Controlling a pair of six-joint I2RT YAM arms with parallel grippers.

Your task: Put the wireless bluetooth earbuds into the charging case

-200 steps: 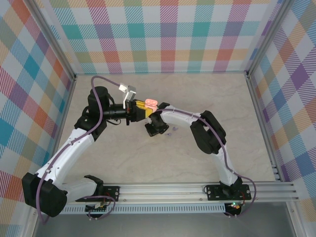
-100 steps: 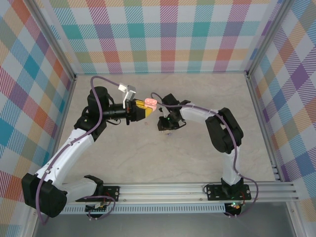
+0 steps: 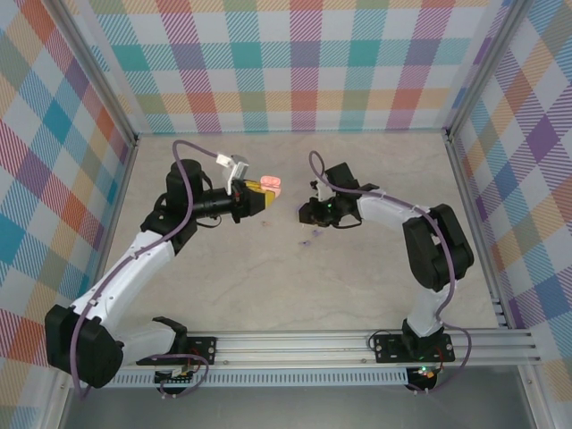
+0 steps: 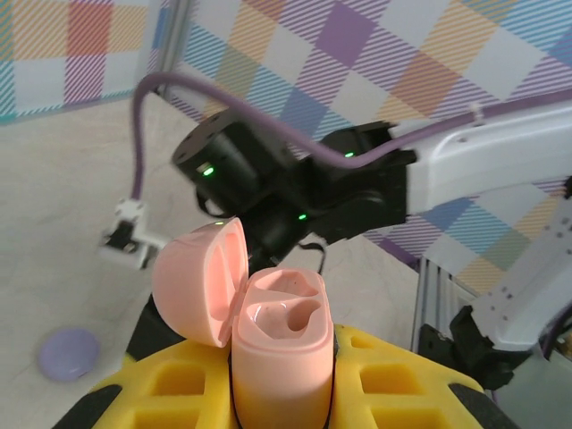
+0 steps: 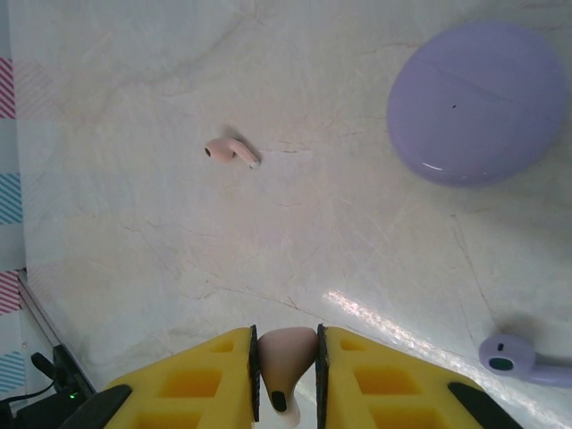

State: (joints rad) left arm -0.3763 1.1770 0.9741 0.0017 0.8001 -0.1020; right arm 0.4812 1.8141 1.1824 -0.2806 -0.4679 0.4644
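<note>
Earbuds, lilac, on table near right hand from above, left hand clamped on open pink case; left wrist: pink case upright between yellow fingers, lilac case on table; right wrist: pink earbud pinched by right hand, second pink earbud and lilac earbud lying loose.
</note>
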